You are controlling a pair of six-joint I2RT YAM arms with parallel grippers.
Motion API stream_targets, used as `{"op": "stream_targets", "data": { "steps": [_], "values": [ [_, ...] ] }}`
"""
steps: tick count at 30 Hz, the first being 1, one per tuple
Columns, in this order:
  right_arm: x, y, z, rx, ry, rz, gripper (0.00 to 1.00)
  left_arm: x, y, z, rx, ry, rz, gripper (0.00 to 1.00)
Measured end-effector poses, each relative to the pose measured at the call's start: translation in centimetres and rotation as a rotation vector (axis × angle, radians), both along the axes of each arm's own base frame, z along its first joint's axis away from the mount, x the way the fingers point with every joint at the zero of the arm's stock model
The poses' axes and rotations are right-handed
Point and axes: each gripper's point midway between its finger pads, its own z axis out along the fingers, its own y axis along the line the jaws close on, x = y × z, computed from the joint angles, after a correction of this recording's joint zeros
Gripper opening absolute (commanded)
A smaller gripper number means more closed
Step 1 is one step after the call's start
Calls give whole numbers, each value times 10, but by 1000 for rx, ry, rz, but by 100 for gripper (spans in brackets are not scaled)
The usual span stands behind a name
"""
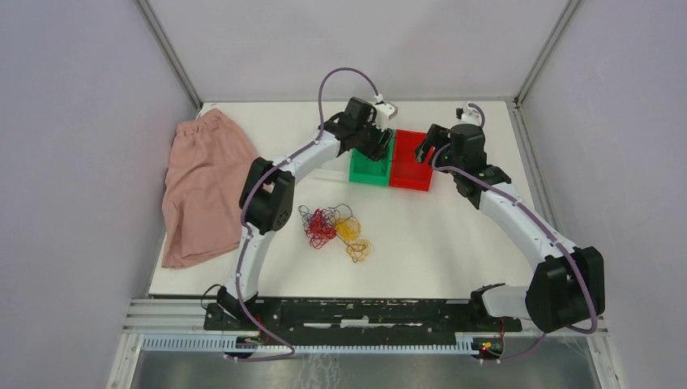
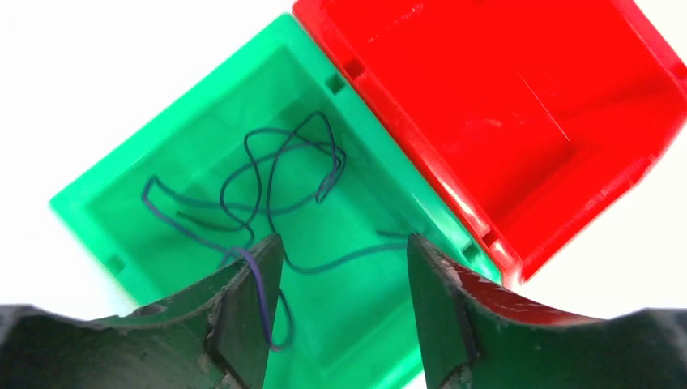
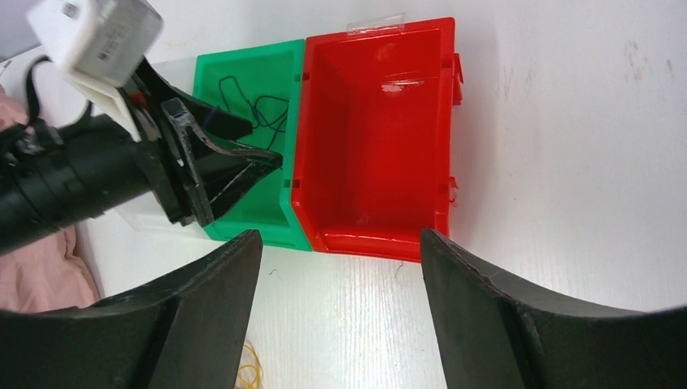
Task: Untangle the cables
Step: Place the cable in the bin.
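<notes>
The cables (image 1: pixel 334 227) lie as a tangle of red, yellow-orange and dark wires on the white table between the arms. One dark blue wire (image 2: pixel 258 182) lies loose in the green bin (image 2: pixel 356 324), also seen in the right wrist view (image 3: pixel 267 109). My left gripper (image 2: pixel 342 243) is open just above the green bin (image 1: pixel 369 166). A strand of the blue wire drapes over its left finger pad (image 2: pixel 247 308). My right gripper (image 3: pixel 339 243) is open and empty, above the empty red bin (image 3: pixel 373 146). A bit of yellow wire (image 3: pixel 249 374) shows in its wrist view.
The green and red (image 1: pixel 409 170) bins stand side by side at the table's back middle. A pink cloth (image 1: pixel 202 186) lies at the left edge. Grey enclosure walls surround the table. The left gripper's fingers (image 3: pixel 235 166) show in the right wrist view.
</notes>
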Motion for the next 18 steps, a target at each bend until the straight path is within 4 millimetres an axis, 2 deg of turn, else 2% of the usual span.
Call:
{"op": "stream_targets", "data": {
  "steps": [3, 7, 10, 13, 16, 18],
  "values": [
    [-1, 2, 0, 5, 4, 11, 79, -7, 12, 20, -4, 24, -2, 80],
    [-4, 3, -1, 6, 14, 19, 79, -22, 27, 63, -37, 49, -22, 87],
    [-8, 3, 1, 9, 17, 27, 80, -32, 34, 104, -82, 35, -43, 87],
    [-12, 6, 4, 10, 14, 40, 81, -52, 43, 144, -114, 17, -74, 88],
    [-17, 14, 9, 9, 7, 63, 81, -73, 55, 172, -126, -3, -104, 85],
    [-22, 25, 10, 3, 3, 94, 81, -89, 67, 179, -122, 9, -125, 79]
  ]
}}
